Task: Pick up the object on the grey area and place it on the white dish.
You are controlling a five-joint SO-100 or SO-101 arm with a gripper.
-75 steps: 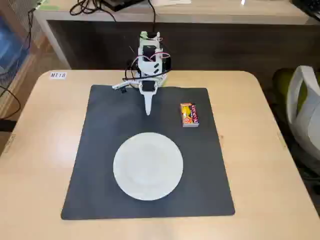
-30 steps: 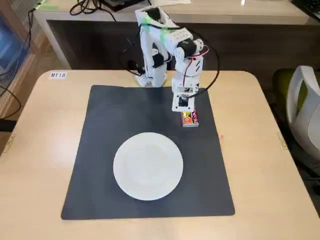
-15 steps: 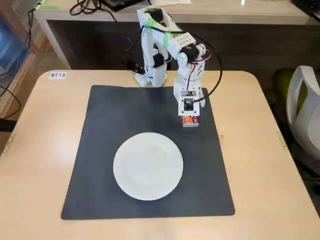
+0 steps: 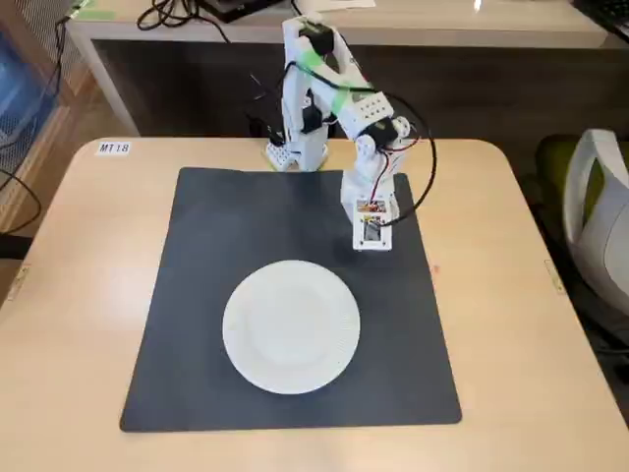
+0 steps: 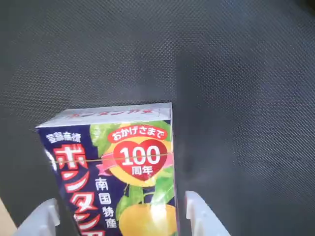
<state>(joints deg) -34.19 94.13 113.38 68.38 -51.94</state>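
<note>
one white dish point(image 4: 290, 326) bare on grey area point(image 4: 206, 256); pincer point(image 5: 120, 216) apart, straddling object point(image 5: 118, 172), contact unclear.

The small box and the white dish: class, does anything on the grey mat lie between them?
Nothing visible does. In the fixed view, bare grey mat separates the arm-covered box from the white dish. In the wrist view the box sits between the fingers.

The fixed view looks down from high at the near side, facing the far desk. The wrist view looks very close. Both show the dark grey flat mat point(image 4: 246, 226) point(image 5: 236, 73).
</note>
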